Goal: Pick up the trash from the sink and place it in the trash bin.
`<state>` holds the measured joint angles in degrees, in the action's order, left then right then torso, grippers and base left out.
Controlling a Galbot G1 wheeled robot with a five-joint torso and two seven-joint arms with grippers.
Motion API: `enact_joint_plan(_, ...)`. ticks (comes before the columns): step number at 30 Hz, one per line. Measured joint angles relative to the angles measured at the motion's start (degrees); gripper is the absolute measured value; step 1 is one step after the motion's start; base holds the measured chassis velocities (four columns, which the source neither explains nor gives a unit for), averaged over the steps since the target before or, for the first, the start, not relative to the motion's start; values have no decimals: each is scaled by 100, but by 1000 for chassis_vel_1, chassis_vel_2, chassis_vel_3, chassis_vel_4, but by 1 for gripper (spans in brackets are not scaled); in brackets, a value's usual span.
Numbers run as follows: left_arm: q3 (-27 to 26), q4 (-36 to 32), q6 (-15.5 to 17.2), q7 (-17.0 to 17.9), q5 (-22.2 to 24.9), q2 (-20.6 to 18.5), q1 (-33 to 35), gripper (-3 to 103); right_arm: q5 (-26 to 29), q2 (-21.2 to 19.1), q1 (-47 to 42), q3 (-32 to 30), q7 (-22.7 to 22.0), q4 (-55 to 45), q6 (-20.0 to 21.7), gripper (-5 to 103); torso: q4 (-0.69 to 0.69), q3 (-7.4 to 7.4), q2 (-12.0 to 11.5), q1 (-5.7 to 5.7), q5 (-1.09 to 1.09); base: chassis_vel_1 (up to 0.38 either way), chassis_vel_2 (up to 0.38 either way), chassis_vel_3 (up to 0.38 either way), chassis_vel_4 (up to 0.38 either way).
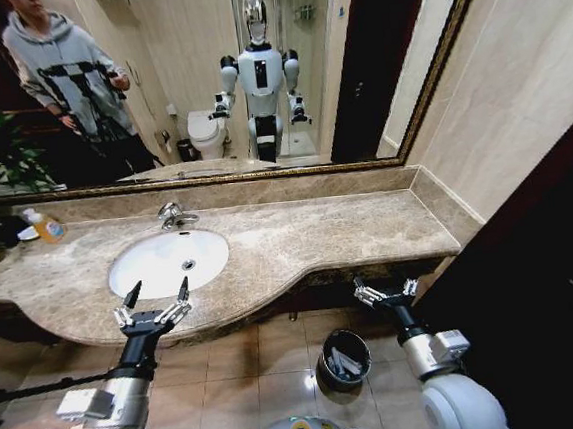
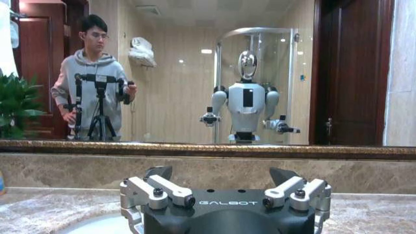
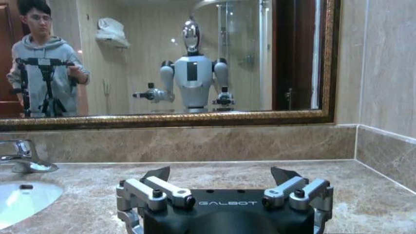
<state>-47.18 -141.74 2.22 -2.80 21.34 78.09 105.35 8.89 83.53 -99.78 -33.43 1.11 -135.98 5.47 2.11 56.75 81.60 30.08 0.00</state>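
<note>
White porcelain sink [image 1: 168, 262]: just ahead of left gripper [image 1: 152, 309], fingers spread, empty. Trash bin [image 1: 345, 358]: on floor, below and left of right gripper [image 1: 385, 292], also spread, empty. Trash: white pieces inside bin; basin looks bare. Risk: grasping at nothing, knocking faucet [image 1: 174, 216].

The robot's two arms are showing white rounded shells near the base, then grey metal wrist blocks and black forearm sections. The left hand [image 1: 152, 306] is wearing a black body with silver linkage fingers ending in dark pointed tips; the right hand [image 1: 384, 289] is looking the same. Up close, each black palm housing is carrying the white lettering "GALBOT", small holes above it, and dark bolts sitting in the silver finger joints. Dark cables are trailing beside the left arm.
</note>
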Motion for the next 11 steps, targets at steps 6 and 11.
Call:
enact_joint_plan(6,0,0,0,0,0,0,0,100,-6,2,0,2,6,0,-1,100,0,0,0,0,0,0,0,0,0)
enact_joint_plan(11,0,0,0,0,0,0,0,100,-8,2,0,4,7,5,-3,100,0,0,0,0,0,0,0,0,0)
